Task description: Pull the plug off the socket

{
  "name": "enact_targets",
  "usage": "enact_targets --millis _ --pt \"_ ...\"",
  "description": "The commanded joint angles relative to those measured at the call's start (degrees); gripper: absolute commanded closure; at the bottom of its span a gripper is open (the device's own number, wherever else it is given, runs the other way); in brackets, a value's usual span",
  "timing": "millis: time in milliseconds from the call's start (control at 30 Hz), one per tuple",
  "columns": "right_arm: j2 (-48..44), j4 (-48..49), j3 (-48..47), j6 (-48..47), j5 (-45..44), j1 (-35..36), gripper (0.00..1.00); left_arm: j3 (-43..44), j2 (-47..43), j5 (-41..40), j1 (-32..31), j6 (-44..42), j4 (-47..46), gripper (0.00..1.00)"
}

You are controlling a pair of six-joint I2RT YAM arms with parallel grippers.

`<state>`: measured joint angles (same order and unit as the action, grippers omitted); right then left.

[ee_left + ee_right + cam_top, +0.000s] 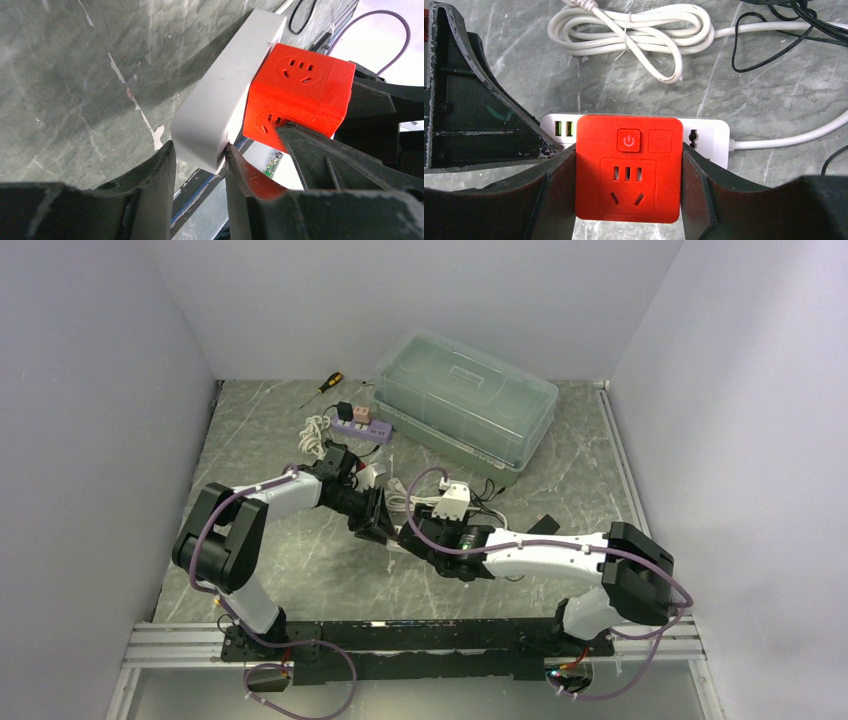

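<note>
A red cube plug (629, 170) with a power button sits flush against the face of a white power strip (706, 137). My right gripper (629, 160) is shut on the cube's two sides. In the left wrist view the strip (225, 100) runs away from me with the cube (300, 90) on its right face. My left gripper (200, 152) is shut on the strip's near end. In the top view both grippers, left (378, 520) and right (415, 535), meet at mid-table and hide the plug.
A coiled white cable (634, 32) and thin black wires (774, 30) lie just beyond the strip. A clear lidded box (465, 405), a purple power strip (360, 425) and a screwdriver (323, 388) are at the back. A black adapter (452, 502) lies behind the right arm.
</note>
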<state>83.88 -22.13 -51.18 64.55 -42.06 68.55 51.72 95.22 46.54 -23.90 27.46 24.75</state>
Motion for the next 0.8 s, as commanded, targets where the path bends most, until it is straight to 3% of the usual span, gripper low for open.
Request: enact_targets --millis 0,333,633,767 --pt "1.31 0.98 -5.06 0.34 -1.49 1.23 1.0 0.79 -0.14 2.37 -0.88 -0.39 -0.44 1.0" --pt "-5.47 9.65 3.35 1.1 7.14 -2.95 1.0 1.57 -0.26 -2.7 -0.93 -1.92 2.68 1.0" --pt "-2.58 5.79 -0.78 -0.22 4.59 -1.76 1.0 2.13 -0.89 -4.42 -0.88 -2.65 3.6 1.0" --pt "0.95 -0.36 -6.52 -0.56 0.35 0.36 1.0 2.33 -1.24 -5.25 -0.88 -2.94 4.03 1.0"
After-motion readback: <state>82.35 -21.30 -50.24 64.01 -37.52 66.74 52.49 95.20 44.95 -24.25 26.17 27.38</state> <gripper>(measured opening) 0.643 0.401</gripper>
